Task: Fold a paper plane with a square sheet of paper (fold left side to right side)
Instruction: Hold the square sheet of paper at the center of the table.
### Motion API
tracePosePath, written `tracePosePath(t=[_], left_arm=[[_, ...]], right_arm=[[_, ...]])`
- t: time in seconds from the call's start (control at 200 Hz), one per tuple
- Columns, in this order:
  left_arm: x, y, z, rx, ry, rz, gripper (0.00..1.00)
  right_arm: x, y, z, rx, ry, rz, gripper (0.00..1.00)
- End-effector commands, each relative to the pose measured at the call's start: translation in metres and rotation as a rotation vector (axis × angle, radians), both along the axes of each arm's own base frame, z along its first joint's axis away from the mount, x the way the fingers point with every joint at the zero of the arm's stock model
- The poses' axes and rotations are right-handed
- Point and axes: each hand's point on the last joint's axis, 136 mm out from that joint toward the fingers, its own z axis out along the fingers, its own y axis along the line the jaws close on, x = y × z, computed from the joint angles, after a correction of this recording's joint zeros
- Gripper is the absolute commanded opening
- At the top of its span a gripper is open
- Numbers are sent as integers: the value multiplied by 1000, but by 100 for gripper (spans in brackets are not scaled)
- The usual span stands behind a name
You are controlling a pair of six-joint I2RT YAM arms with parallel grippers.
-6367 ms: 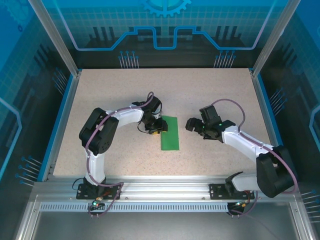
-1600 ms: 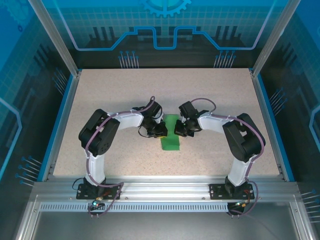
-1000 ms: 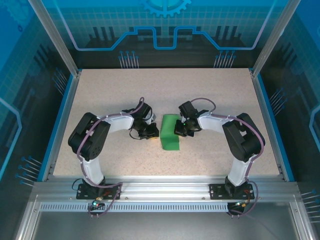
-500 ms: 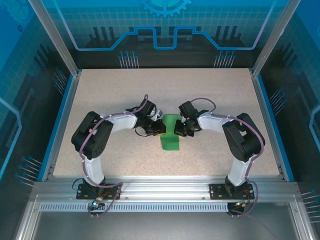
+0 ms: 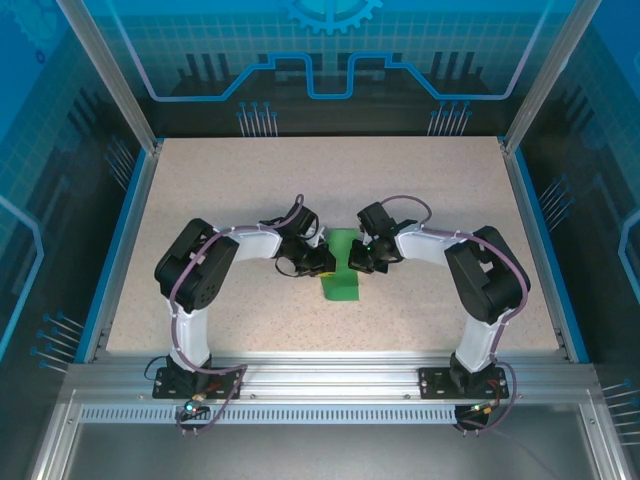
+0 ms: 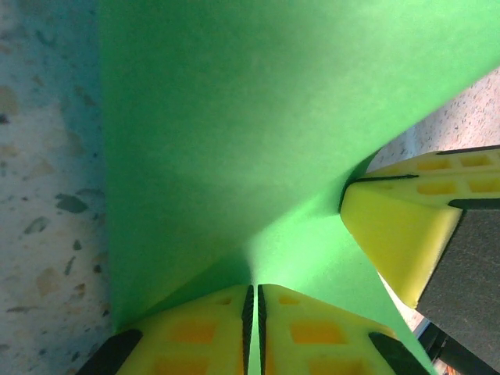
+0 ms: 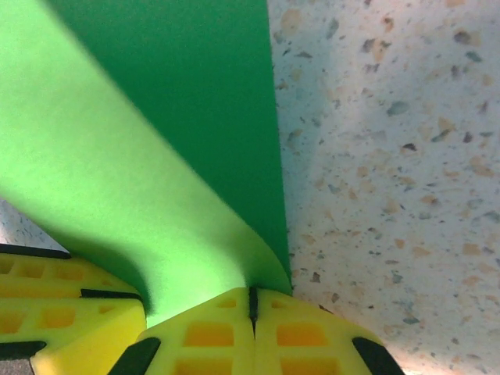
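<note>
My left tool (image 5: pixel 318 262) was clenched on the green sheet of paper (image 5: pixel 340 285). In its wrist view the yellow pads (image 6: pixel 211 336) met with only a thin green layer between them. My right tool (image 5: pixel 357 258) was clenched on the same sheet from the other side, and its own camera showed the paper curling down into the seam between its pads (image 7: pixel 297 336).

The sheet sat in the middle of the speckled tabletop (image 5: pixel 420 180), between the two tools. Its near end lay flat, and its far part was lifted and bowed where I gripped it. From above it looked like a narrow strip, so I judged it already doubled over, though I could not count the layers.

I took it to be very light and limp. It sagged into a smooth curve between the two grips instead of holding a plane, so it would not stay put unless pinned. It would take a crease wherever I pressed it, wanted or not, and it could tear if my tools drew apart.

The sensible hold was a shallow pinch at an edge or corner, since the flat middle offered nothing for the pads to get under. With both tools so close together, one grip needed to yield whenever the other moved.
</note>
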Motion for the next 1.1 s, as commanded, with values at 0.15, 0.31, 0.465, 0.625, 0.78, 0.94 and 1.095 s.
tracePosePath(t=[0.15,0.31,0.465,0.625,0.78,0.94,1.095], left_arm=[[-21,18,-32,93,90,20,14],[-20,17,-32,97,88,21,14],[-20,17,-31,98,89,17,14],[-18,16,-30,97,85,14,14],[-19,16,-30,97,86,14,14],[-22,17,-29,98,84,9,14],[-29,19,-28,95,88,4,14]], right_arm=[[2,11,23,36,-92,72,5],[11,26,36,113,-136,87,5],[20,40,32,152,-135,95,5],[28,50,25,152,-123,107,5],[32,50,14,123,-101,98,4],[28,44,-4,75,-47,80,4],[21,33,-19,19,18,49,4]])
